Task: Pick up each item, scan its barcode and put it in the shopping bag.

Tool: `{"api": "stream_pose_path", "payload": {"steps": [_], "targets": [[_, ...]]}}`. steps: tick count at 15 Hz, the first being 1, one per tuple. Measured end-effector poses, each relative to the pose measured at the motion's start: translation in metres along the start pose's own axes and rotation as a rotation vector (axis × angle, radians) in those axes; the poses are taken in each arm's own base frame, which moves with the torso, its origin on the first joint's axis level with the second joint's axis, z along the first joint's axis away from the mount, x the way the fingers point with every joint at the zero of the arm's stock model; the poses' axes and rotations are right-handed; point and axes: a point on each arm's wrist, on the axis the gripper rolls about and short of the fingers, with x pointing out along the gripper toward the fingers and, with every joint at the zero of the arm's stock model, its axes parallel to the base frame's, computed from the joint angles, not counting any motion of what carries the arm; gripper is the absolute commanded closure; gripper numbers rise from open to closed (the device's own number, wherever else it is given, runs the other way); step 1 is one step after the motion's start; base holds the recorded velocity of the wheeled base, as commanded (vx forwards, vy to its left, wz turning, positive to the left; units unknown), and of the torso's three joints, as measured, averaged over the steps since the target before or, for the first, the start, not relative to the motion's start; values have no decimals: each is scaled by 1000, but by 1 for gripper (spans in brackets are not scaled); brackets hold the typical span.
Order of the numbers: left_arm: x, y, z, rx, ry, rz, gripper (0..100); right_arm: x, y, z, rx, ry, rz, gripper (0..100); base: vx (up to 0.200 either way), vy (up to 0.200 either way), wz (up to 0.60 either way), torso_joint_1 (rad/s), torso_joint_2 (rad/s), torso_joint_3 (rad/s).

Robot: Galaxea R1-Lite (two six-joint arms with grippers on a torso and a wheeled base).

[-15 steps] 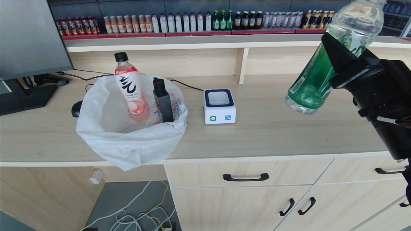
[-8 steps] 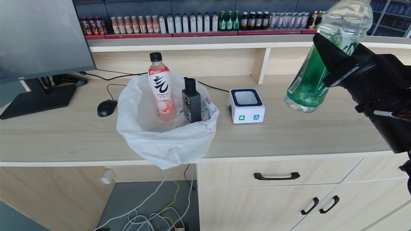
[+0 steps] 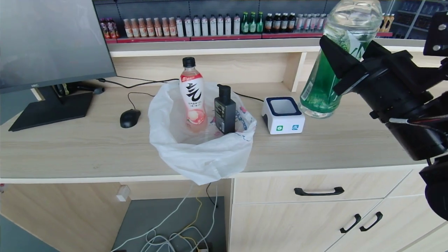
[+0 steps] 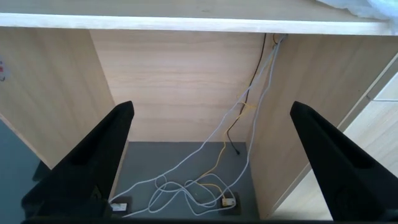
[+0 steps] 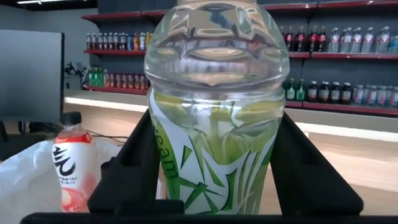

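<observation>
Clamping the green bottle (image 3: 323,84) mid-body, right gripper (image 3: 346,47) holds it tilted just beside the scanner (image 3: 282,115); cap cut off at frame top; can't tell if base touches counter (image 3: 87,150); head cam shows base & barcode, right wrist cam doesn't; shopping bag (image 3: 199,154) hides bottoms of pink bottle (image 3: 192,94) & dark bottle (image 3: 224,112); left gripper (image 4: 211,109) spread wide, holding nothing, below counter.

Little readable wording: part of a word, "ream", on green bottle's label. Pink bottle (image 3: 192,94) label: big black brush strokes. Green bottle (image 3: 325,80): barcode on its side. Scanner (image 3: 282,115) near face: green and blue icons.
</observation>
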Motion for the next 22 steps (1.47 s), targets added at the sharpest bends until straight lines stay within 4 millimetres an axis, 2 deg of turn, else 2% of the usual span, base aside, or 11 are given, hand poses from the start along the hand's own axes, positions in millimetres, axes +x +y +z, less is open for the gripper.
{"api": "stream_pose_path", "payload": {"steps": [4,9,11,16,22], "targets": [[0,0,0,-4,0,0,0,18,3,-18,-141,-6,35,100,0,0,0,0,0,0],[0,0,0,-4,0,-1,0,50,8,-39,-393,-146,215,100,0,0,0,0,0,0],[0,0,0,-4,1,-1,0,57,10,-53,-424,-162,271,100,0,0,0,0,0,0],[0,0,0,-4,1,-1,0,62,-16,-79,-541,-193,401,100,0,0,0,0,0,0],[0,0,0,-4,0,-1,0,58,-39,-93,-616,-196,481,100,0,0,0,0,0,0]]}}
